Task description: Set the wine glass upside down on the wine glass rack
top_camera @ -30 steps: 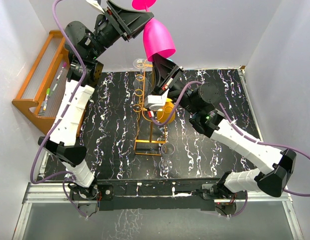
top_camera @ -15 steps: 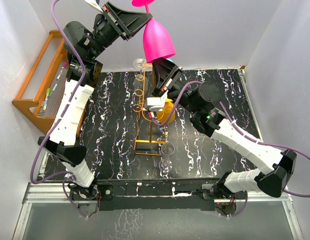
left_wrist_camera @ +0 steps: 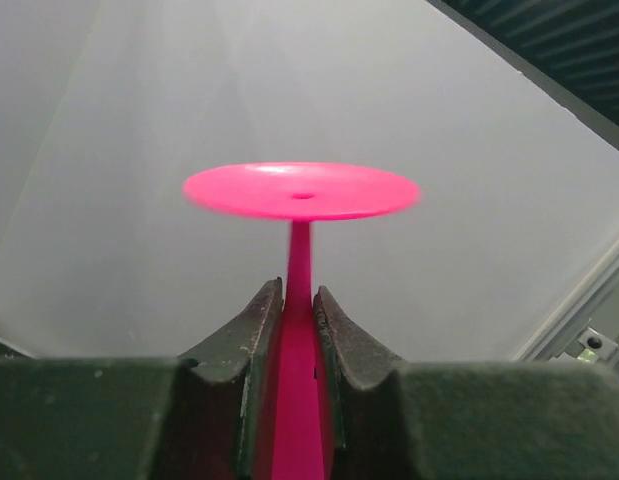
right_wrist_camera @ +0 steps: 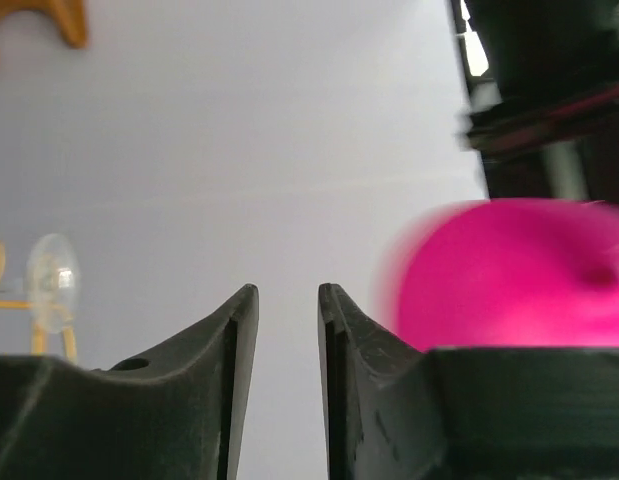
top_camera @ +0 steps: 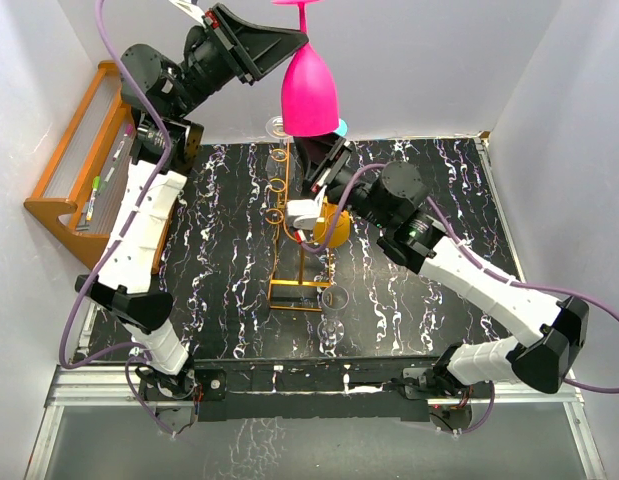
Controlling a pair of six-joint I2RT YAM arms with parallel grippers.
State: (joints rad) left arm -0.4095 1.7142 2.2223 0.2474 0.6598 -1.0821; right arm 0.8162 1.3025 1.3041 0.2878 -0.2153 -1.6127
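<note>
Since a second ago, the pink wine glass (top_camera: pixel 310 95) has swung from a slant to hanging nearly straight. Your right tool (right_wrist_camera: pixel 288 300) has let go of its bowl and parted a little.

The black, white-veined tabletop (top_camera: pixel 219 260) fills the overhead view, with both arms reaching from its near edge toward the far wall. A brown wooden stepped shelf (top_camera: pixel 74 170) stands off the tabletop's left edge.

The wine glass rack (top_camera: pixel 295 294), thin golden wire, stands at mid-table, its rectangular base toward you. Two clear glasses (top_camera: pixel 334 300) sit just beside that base, and another clear glass (top_camera: pixel 279 126) is at the rack's far end.

The wine glass is upside down, foot up and bowl mouth down. It is held aloft, and from overhead it covers the rack's far end.

Your left tool (left_wrist_camera: pixel 299 300) is clamped on its stem, just above the bowl.

Your right tool sits under the bowl with a narrow gap between its jaws. It holds nothing, and the pink bowl shows blurred to its right.
</note>
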